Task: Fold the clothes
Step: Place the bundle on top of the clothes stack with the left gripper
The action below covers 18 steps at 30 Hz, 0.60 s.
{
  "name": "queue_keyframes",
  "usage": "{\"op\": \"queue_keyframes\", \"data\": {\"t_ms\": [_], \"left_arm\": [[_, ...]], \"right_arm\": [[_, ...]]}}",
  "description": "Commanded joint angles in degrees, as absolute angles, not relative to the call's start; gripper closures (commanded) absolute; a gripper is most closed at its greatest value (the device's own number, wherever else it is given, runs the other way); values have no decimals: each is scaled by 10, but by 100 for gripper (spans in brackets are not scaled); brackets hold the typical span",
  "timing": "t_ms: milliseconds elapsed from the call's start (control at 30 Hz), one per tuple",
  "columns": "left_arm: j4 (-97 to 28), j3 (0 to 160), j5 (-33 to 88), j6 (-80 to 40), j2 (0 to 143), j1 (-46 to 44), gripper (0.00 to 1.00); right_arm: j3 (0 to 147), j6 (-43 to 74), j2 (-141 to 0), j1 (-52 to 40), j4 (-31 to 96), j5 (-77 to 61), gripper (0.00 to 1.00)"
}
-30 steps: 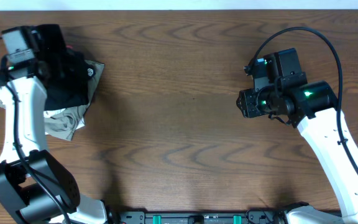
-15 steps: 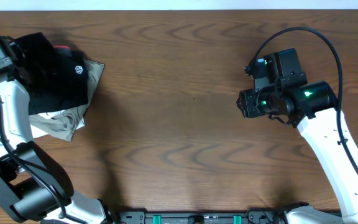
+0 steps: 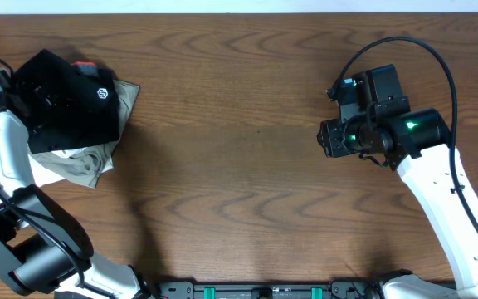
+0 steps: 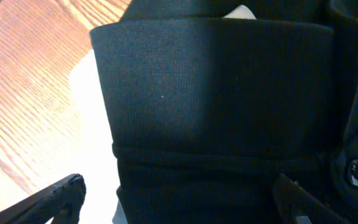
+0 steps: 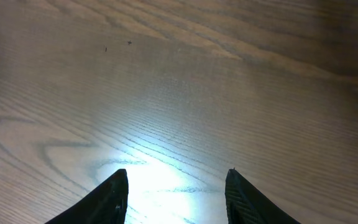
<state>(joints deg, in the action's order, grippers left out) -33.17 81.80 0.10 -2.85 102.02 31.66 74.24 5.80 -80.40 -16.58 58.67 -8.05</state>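
The left pincer [image 4: 179, 202] stood wide, its two dark fingertips [image 4: 61, 196] far apart at the lower corners of the left wrist view and closed on nothing. Between and ahead of them, black knit fabric filled almost the whole view. A stitched band ran across it, and a small dark button [image 4: 355, 172] sat just above one fingertip. Whether the fingertips touched the cloth could not be told. Beside the other fingertip a pale strip showed along the fabric's edge, and beyond that lay the bare wood of the surface [image 3: 239, 166].

From overhead, the clothes [image 3: 65, 112] lay in a black heap just beside the left pincer and spread away from it. The small white hexagonal logo [image 3: 103, 94] was on the part farthest from the pincer. A bit of red edge [image 3: 83, 65] showed at the heap's upper border. An olive-beige garment [image 3: 90, 162] lay under the clothes and stuck out along two sides of the heap. A white garment [image 3: 46, 170] touched it, close to the left arm.

The right pincer [image 5: 178, 199] was also parted, though less widely, and it gripped nothing. Only brightly lit bare wood showed between and ahead of its fingertips. The clothes lay well apart from it, across the surface, off in the direction it pointed.
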Motion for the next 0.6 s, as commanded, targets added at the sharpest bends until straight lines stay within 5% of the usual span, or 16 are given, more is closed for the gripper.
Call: {"op": "queue_keyframes", "data": {"t_ms": [0,400,567], "left_arm": [[-330,835,58,-58,1014,327,2],[-262,835,299,-57,902,328,0],[-281,811,401,-64,918,328,7]], "right_arm": [[742,51,-801,-159,588,-67,51],[741,51,-825,-159,591,-56,50],[741,51,-836,-159,590,-55,51]]}}
